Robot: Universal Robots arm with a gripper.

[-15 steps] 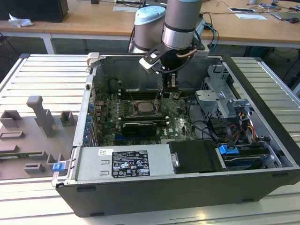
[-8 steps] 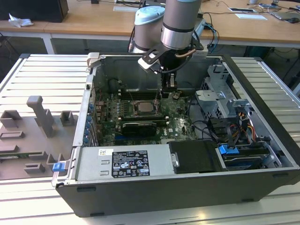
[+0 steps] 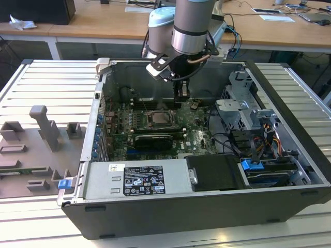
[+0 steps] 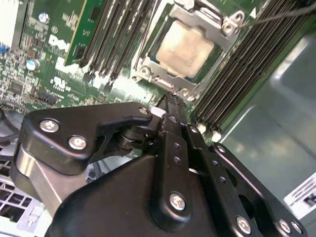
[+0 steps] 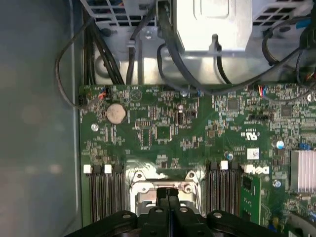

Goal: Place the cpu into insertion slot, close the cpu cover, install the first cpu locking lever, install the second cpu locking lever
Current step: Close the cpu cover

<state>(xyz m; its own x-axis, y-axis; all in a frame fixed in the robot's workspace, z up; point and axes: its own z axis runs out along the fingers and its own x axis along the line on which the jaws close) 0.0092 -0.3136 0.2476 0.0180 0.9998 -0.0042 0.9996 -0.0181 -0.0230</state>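
1. One arm point(image 3: 192, 26) comes straight down from above into the open computer case point(image 3: 289, 119), its wrist upright over the green circuit board point(image 5: 163, 128).
2. My gripper point(image 3: 181, 97) hangs low over the board, close to the socket point(image 3: 160, 120) and slightly toward the exterior view's right of it.
3. Both wrist views show the two black fingers point(image 5: 163, 197) pressed flat against each other, so the gripper point(image 5: 168, 190) is clenched with nothing between them.
4. In the second wrist view the gripper tip point(image 4: 167, 101) sits just beside the edge of the socket frame; I cannot tell whether it touches.
5. The chip point(image 4: 185, 47), pale and square, lies flat in the socket.
6. The silvery cover point(image 4: 207, 17) lies down around the chip, which shows through its cut-out centre.
7. Long dark memory slots point(image 4: 123, 34) run along both sides of the socket.
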